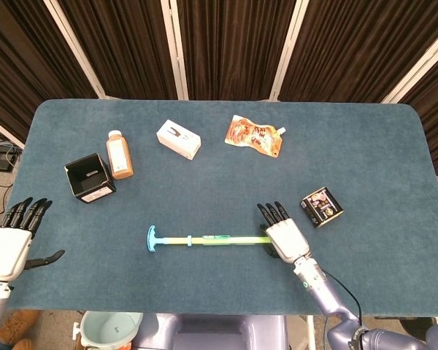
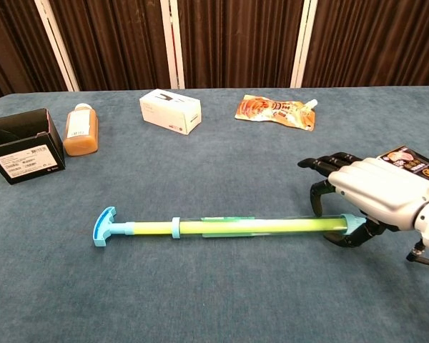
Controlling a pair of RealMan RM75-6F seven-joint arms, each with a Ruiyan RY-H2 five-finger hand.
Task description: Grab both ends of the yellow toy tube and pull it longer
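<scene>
Fingers (image 2: 323, 187) of the right hand (image 2: 368, 191) curl over the right end of the yellow toy tube (image 2: 222, 226), thumb beneath, gripping it. The tube lies near the table's (image 1: 365, 146) front edge. The left hand (image 1: 13, 244) hovers spread, over the left edge.

Bystanders on your blue table (image 1: 365, 146)

At nine o'clock you have a black box (image 1: 90, 178) beside a brown bottle (image 1: 119, 154); toward twelve, a white carton (image 1: 179, 139) and orange pouch (image 1: 255, 135); at three, a dark packet (image 1: 322, 207).
</scene>
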